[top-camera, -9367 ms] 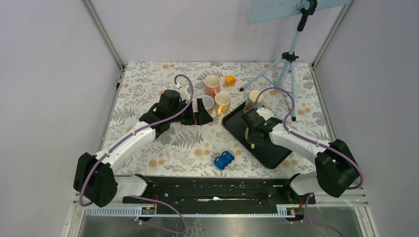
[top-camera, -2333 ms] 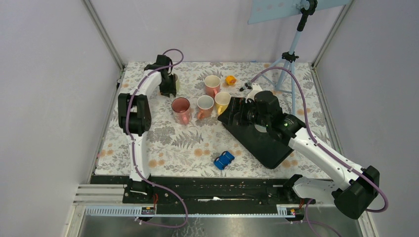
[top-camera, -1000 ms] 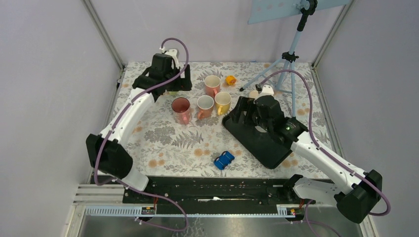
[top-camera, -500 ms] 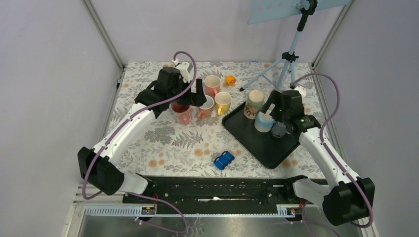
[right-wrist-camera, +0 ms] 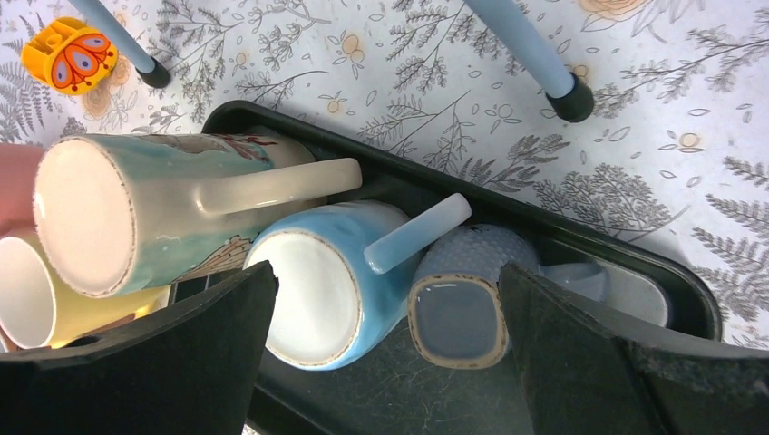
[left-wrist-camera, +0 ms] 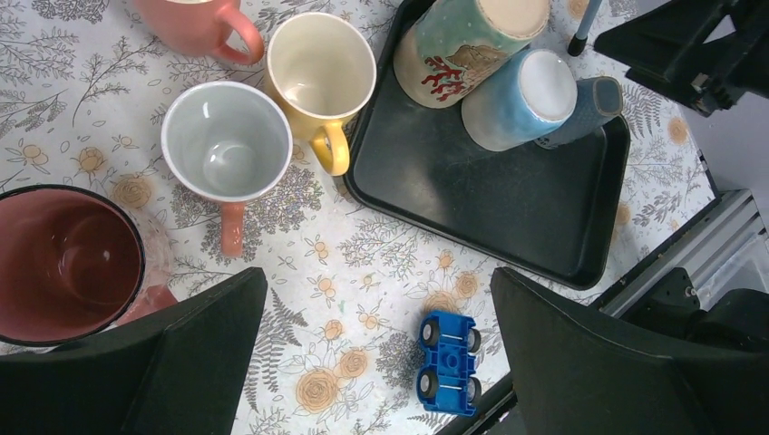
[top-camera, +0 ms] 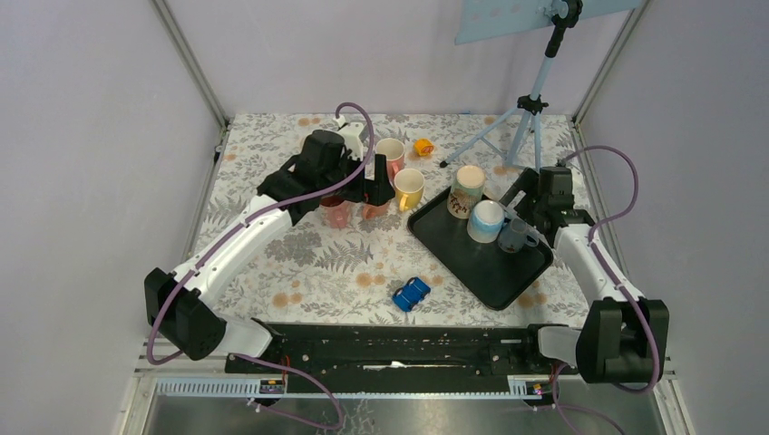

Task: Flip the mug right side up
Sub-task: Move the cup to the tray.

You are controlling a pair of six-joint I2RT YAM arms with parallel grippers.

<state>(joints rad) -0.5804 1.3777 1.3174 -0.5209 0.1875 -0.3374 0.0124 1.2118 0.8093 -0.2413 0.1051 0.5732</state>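
Observation:
Three mugs stand upside down on the black tray (top-camera: 485,267): a tall teal-and-cream mug (top-camera: 469,188) (right-wrist-camera: 136,208), a light blue mug (top-camera: 486,220) (right-wrist-camera: 326,281) and a small grey-blue mug (top-camera: 517,236) (right-wrist-camera: 462,299). My right gripper (top-camera: 528,213) (right-wrist-camera: 385,362) hovers open above the blue and grey mugs, touching neither. My left gripper (top-camera: 374,186) (left-wrist-camera: 381,362) hangs open over the upright mugs on the cloth, holding nothing.
Several upright mugs sit left of the tray: pink (top-camera: 390,154), yellow (top-camera: 410,188), salmon with a white inside (left-wrist-camera: 227,145) and dark red (left-wrist-camera: 63,263). A blue toy car (top-camera: 411,293) lies near the front. An orange toy (top-camera: 423,146) and tripod legs (top-camera: 521,122) stand behind.
My left arm swung from the back-left corner to above the upright mugs. My right arm drew back to the tray's right side, uncovering the three mugs. Both grippers are now open.

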